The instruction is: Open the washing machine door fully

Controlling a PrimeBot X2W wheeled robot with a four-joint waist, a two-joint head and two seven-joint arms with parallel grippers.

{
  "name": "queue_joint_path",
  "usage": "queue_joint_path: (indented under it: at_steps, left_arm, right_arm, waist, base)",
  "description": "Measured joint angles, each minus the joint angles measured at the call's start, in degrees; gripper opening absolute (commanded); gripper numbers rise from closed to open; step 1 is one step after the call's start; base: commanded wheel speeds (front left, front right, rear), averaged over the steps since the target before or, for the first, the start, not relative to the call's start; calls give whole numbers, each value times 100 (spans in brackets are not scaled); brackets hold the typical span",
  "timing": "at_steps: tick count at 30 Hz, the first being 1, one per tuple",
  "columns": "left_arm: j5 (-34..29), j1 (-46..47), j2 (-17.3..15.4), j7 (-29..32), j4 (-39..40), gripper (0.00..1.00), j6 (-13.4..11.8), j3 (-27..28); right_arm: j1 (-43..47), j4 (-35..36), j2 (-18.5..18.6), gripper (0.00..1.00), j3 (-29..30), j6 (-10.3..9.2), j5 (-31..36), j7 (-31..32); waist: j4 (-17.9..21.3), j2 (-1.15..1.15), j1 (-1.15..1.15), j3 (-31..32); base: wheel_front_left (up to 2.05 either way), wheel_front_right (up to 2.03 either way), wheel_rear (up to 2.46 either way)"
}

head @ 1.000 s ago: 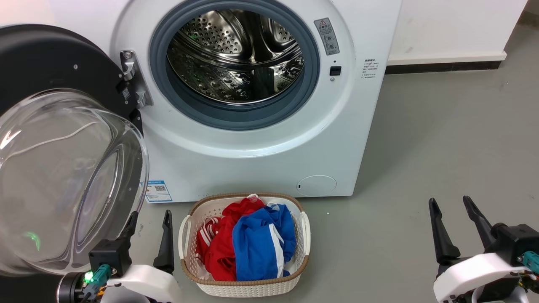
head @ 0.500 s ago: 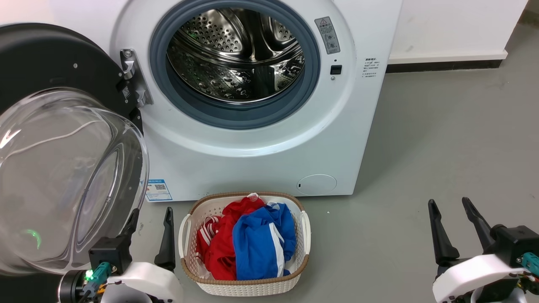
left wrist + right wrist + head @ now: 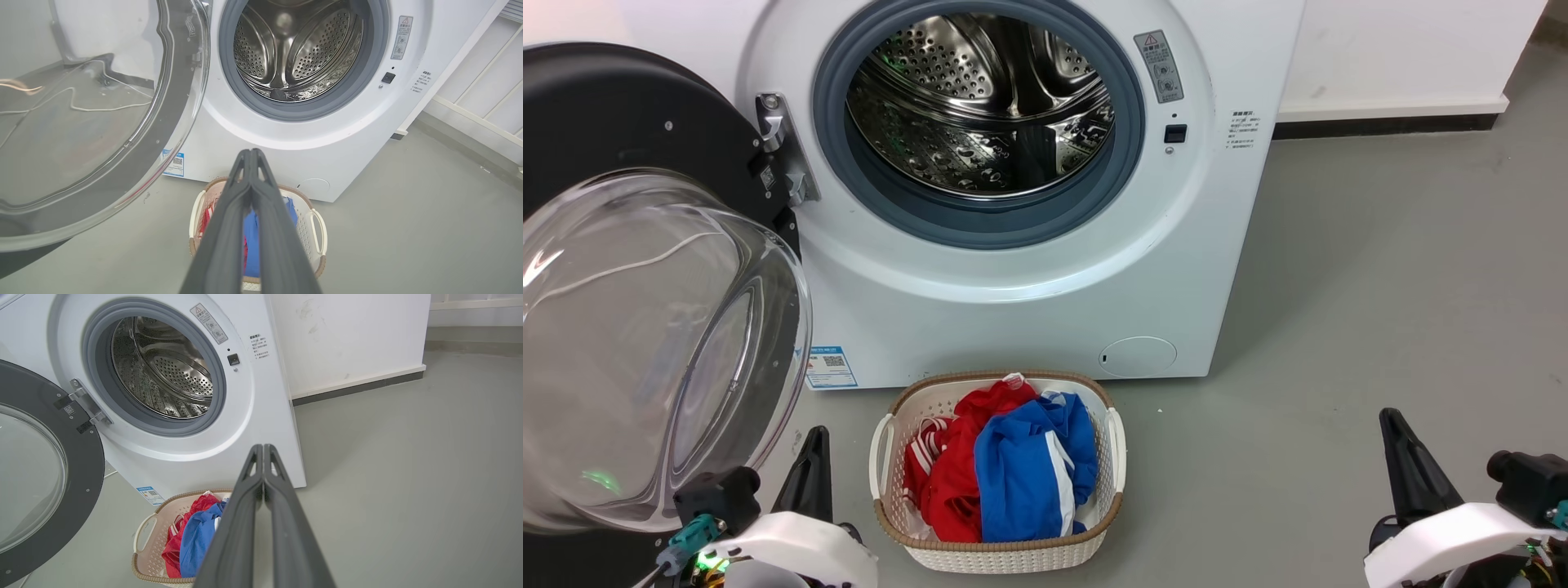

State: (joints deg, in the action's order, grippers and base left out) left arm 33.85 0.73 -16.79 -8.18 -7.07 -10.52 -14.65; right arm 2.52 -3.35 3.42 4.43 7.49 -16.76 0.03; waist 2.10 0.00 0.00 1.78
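The washing machine (image 3: 1013, 302) is a white front-loader with its steel drum exposed. Its washing machine door (image 3: 621, 106), a black disc with a bulging clear glass bowl, hangs wide open on the left hinge, and the bowl bulges toward me. The same door (image 3: 179, 102) covers the left of the left wrist view, and its black ring (image 3: 81, 465) shows at the left of the right wrist view. My left gripper (image 3: 815, 433) is shut and empty, low beside the door's lower edge and apart from it. My right gripper (image 3: 1388, 416) is also shut and empty, low at the right over the floor.
A white woven laundry basket (image 3: 996, 378) with red and blue clothes stands on the grey floor just in front of the machine, between my two arms. A white wall with a dark skirting (image 3: 1380, 126) runs at the back right.
Both grippers went from open to shut and sank lower in the head view. The door has stayed where it was.
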Motion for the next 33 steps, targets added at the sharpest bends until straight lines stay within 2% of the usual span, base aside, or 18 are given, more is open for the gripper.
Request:
queue_joint_path:
  at_steps: [16,33]
  left_arm:
    - [1262,88,286,296,-191,0,397,425]
    - [2384,193,524,550,-312,0,728,813]
  right_arm:
    - [-142,-201,-9,0,16,0,-1627,104]
    - [-321,-408,-19,0,62,0,-3053,236]
  waist:
    - [-29,0,0,-26]
    - [-60,0,0,-55]
  base:
    - [0,0,0]
    - [0,0,0]
